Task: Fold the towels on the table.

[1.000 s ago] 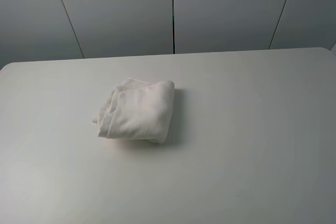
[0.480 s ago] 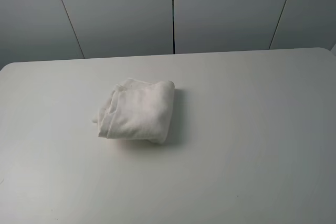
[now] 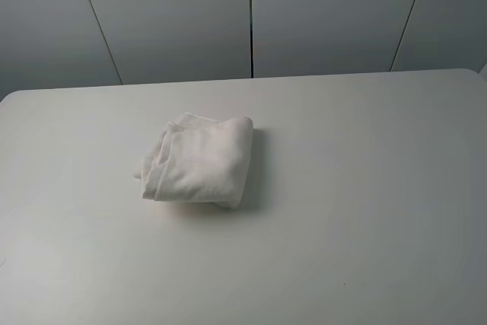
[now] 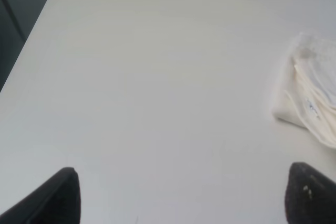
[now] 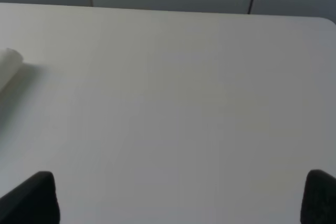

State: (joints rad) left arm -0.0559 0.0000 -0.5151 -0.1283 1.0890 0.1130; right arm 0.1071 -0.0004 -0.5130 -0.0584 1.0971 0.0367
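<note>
I see the towel [image 3: 199, 160] lying folded in a bundle left of centre on the white counter [image 3: 365, 188]. My left gripper [image 4: 181, 195] and right gripper [image 5: 178, 198] both stand wide apart, holding nothing, clear of the cloth.

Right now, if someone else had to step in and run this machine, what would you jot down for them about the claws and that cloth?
Left gripper: jaws wide open, holding nothing, hanging over bare tabletop short of the cloth.
Right gripper: jaws wide open, empty, apart from the cloth.
The soft off-white terry towel lies as a compact folded bundle left of centre on the large matte white table, layered edges toward the left side.
Done: towel looks folded, a bit uneven.
Left: probably only tidying, if anything.
</note>
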